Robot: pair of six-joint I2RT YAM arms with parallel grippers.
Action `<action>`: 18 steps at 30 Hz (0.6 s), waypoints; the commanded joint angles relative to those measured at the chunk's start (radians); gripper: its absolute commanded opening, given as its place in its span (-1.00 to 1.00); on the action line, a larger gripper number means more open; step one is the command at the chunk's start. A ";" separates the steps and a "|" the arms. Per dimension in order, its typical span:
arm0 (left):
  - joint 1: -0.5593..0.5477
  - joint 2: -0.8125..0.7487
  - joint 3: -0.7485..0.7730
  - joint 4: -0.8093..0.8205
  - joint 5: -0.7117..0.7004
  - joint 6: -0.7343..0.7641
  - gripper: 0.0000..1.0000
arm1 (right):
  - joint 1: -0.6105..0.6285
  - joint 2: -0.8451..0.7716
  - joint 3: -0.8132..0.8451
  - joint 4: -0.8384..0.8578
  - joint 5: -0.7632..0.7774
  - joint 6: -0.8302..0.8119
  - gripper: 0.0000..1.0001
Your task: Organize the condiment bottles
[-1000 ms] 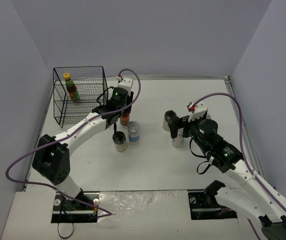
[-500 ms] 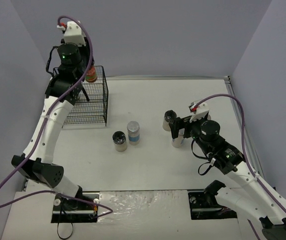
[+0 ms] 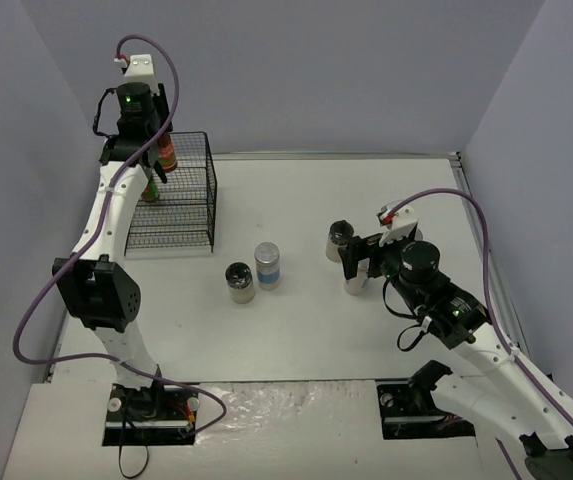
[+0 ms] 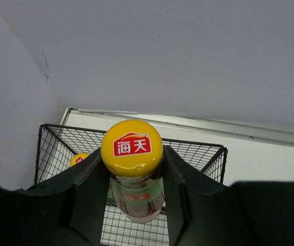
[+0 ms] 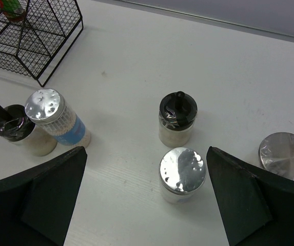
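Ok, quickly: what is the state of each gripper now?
Left gripper: shut on the sauce bottle.
Right gripper: open, holding nothing.

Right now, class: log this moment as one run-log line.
left gripper: shut on sauce bottle, over wire rack | right gripper: open, by silver-lid jar | racked: second bottle

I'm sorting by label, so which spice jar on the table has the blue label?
The silver-lidded jar standing beside the black-lidded jar nearest the wire rack.
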 commanded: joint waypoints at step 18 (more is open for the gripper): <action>0.030 0.001 0.034 0.293 0.074 -0.048 -1.00 | 0.000 0.030 -0.014 0.044 -0.024 0.009 1.00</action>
